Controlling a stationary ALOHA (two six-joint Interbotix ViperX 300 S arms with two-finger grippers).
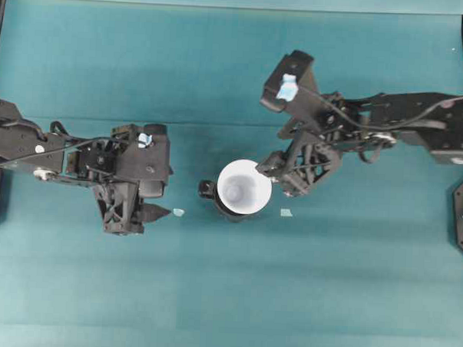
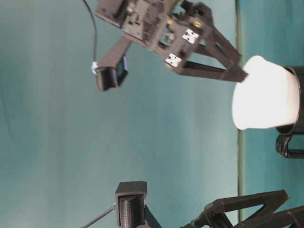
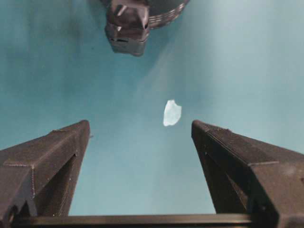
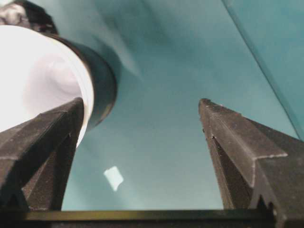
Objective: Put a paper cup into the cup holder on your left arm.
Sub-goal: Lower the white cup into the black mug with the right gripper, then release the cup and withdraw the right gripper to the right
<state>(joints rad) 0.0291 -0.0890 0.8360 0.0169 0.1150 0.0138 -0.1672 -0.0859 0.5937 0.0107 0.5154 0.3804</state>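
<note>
- The paper cup (image 1: 244, 186) sits mouth-up inside the cup holder (image 1: 215, 196), near the middle of the teal worktop (image 1: 226, 296); the white rim flares out over the black wall, and only the holder's stubby side tab and a sliver of its body peek out from overhead.
- In the table-level view, which shows the scene turned on its side, the cup's white body stands well proud of the holder's rim, so it looks seated but not sunk deep; how far down it has gone I cannot tell.
- Right pincer (image 1: 281, 178): jaws spread wide, nothing between them. One fingertip is right at the cup's rim; whether it touches or just clears it is too close to call.
- The right wrist view agrees: the cup and holder lie off beside one finger, bare worktop in the gap between the two.
- Left pincer (image 1: 147, 214): also wide and empty, hovering well apart from the holder, with a small pale scrap (image 1: 178, 212) on the worktop just ahead of it.
- A second pale scrap (image 1: 286, 213) lies near the right pincer, playing no part.
- My read: the placing looks done. The cup is in, no pincer grips it.
- What is left, I judge, is only for the right arm to clear away without nudging the rim.
</note>
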